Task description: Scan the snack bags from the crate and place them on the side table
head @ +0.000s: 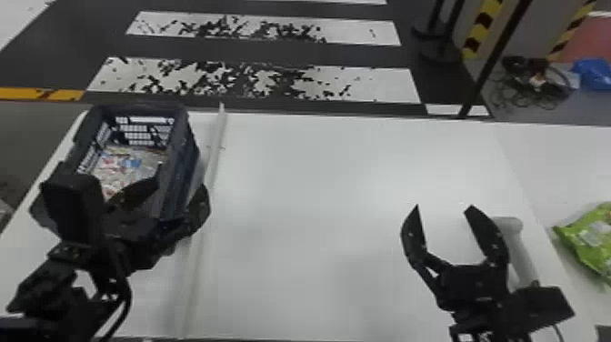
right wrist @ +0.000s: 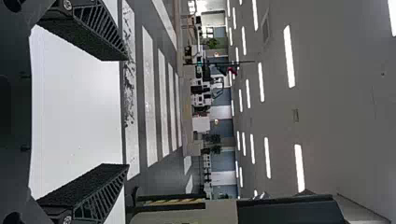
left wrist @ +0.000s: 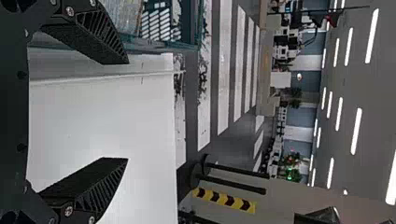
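The dark blue crate stands at the table's left, with snack bags lying inside. My left gripper is open at the crate's near right part, one finger over the inside and the other outside the right wall. In the left wrist view, the left gripper holds nothing, and the crate is beside one finger. Over the right part of the table, my right gripper is open and empty; in the right wrist view the right gripper has nothing between its fingers. A green snack bag rests on the side table.
A pale grey object with a long handle lies on the white table, just right of my right gripper. A raised pale strip runs along the table beside the crate. Black posts and cables are on the floor beyond.
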